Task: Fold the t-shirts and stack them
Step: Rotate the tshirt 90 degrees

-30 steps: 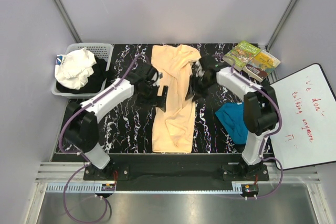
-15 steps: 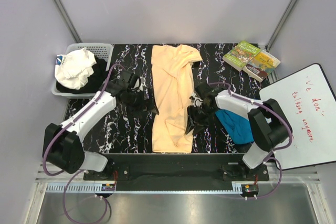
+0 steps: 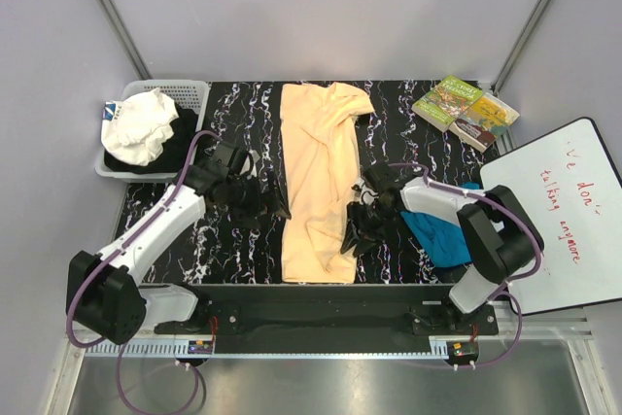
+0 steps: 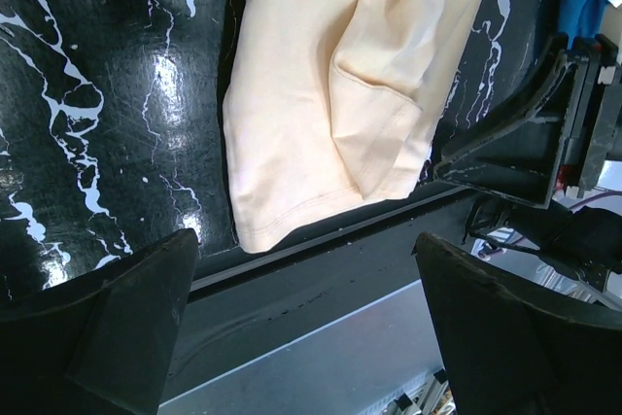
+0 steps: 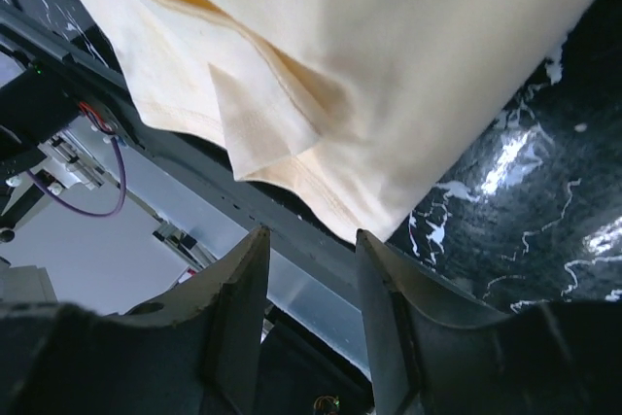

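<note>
The peach-yellow t-shirt point(image 3: 319, 177) lies as a long strip down the middle of the black marbled table point(image 3: 224, 109), its hem at the near edge. My left gripper point(image 3: 270, 205) stands wide open just left of the shirt's lower half, holding nothing. In the left wrist view the hem point(image 4: 311, 143) lies beyond my left gripper point(image 4: 311, 337). My right gripper point(image 3: 356, 232) hovers at the hem's right corner, its jaws apart and empty. In the right wrist view the folded hem corner point(image 5: 321, 133) lies just beyond my right gripper point(image 5: 311, 289). The teal-blue t-shirt point(image 3: 439, 232) lies crumpled at the right.
A white basket point(image 3: 190, 90) with white and black clothes stands at the back left. Two books point(image 3: 465, 110) lie at the back right. A whiteboard point(image 3: 569, 211) leans off the table's right side. The table's near edge rail point(image 4: 321, 240) runs right below the hem.
The right arm has swung from the shirt's upper middle toward its near end. The left gripper now sits left of the lower half, the right gripper at the hem's right corner.
</note>
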Robot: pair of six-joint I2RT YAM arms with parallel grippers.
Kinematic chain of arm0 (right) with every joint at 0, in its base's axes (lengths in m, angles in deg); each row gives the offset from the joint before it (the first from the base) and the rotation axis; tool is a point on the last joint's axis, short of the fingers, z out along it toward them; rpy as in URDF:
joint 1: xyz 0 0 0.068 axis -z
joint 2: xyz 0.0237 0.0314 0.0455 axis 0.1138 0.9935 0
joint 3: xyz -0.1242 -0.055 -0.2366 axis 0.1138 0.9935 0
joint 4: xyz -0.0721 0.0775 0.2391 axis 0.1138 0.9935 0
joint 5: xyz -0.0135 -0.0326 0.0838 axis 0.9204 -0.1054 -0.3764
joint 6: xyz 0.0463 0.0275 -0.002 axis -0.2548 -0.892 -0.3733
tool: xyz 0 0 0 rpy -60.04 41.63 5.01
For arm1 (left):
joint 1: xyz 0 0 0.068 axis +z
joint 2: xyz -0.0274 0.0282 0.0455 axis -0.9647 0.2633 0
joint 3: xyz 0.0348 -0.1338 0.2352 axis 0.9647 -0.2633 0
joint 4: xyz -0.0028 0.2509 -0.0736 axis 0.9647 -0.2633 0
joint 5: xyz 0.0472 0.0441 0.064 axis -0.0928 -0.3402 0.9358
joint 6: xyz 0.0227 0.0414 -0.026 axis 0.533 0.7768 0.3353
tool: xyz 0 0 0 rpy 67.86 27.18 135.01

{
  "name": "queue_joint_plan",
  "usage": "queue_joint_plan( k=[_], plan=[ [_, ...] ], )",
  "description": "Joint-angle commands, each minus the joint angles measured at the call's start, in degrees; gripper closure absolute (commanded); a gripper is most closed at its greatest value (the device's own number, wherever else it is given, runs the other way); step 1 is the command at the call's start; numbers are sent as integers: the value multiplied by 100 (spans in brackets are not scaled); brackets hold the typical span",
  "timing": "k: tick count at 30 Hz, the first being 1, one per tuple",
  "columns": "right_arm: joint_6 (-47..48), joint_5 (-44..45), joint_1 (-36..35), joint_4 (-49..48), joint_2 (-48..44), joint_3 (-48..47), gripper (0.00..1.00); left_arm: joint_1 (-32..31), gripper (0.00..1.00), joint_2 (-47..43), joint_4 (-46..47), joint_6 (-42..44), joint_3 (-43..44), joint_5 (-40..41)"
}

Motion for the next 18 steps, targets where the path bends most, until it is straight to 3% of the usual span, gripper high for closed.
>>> queue_joint_plan(
  k=[1, 13, 18],
  plan=[
    [-133, -62, -44, -503, 226, -179, 52, 17, 1, -166, 152, -111, -71, -97],
    [-28, -36, -80, -741, 1061, -768, 54, 17, 1, -78, 108, -67, -27, -89],
    [-10, -168, -115, -732, 1264, -988, 61, 17, 1, 1, 82, -41, -44, -80]
  ],
)
